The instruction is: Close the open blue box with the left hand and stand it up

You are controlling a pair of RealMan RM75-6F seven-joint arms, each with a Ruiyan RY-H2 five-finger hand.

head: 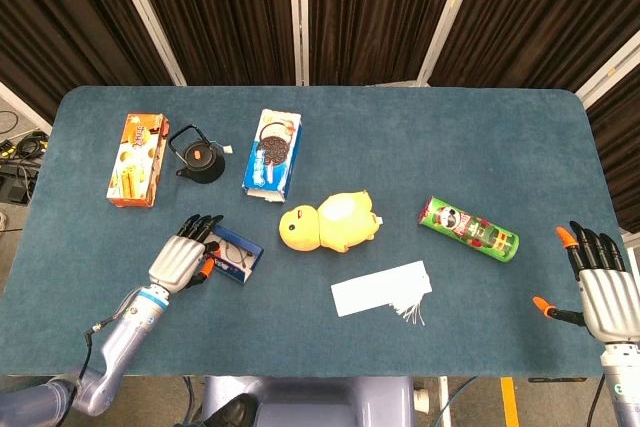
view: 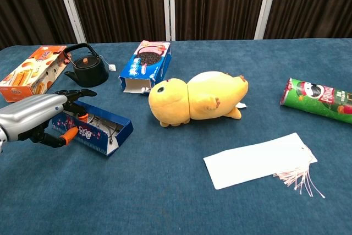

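The open blue box lies flat at the front left of the table, its long top open and facing up, with something dark inside. My left hand is at the box's left end. Its index finger bends down into the open top, the others reach out straight, and the orange thumb tip sits against the near wall. I cannot tell whether it presses the box. My right hand hovers open at the table's front right corner, fingers spread, far from the box and holding nothing.
A blue cookie box lies behind the open box, with a black teapot and an orange box to its left. A yellow duck plush, a white card and a green chip can lie to the right.
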